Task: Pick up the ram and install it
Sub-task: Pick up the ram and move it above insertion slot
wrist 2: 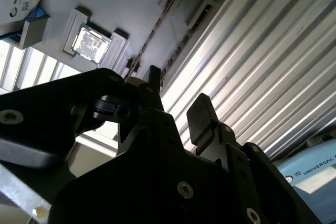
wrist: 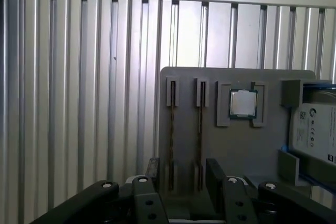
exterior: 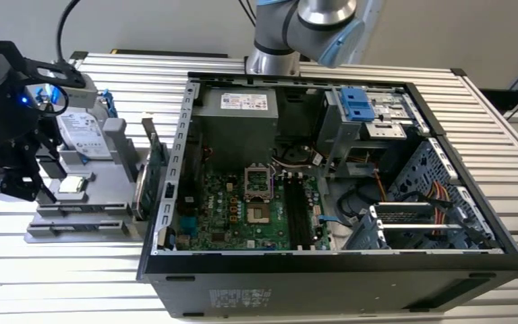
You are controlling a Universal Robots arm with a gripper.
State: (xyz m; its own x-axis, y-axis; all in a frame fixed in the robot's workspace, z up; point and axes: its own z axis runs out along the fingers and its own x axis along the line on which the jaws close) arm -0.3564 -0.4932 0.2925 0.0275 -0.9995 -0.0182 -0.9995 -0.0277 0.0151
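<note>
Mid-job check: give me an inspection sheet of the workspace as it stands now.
Surface: slatted metal table bearing a grey holder and an open case.
Job's things: two ram sticks edge-on in the holder's slots; motherboard slots look empty.
Clutter: processor and hard drive in the holder.
Grippers: gripper near the holder, jaws apart, empty.
Cables: orange wires inside the case.
Surroundings: arm base behind the case.

We see the holder [exterior: 72, 227] on the table [exterior: 498, 138], at the exterior view's left of the case [exterior: 331, 278]. On the holder, the processor [wrist: 242, 103] lies between the ram [wrist: 200, 129] and the hard drive [wrist: 316, 132].
</note>
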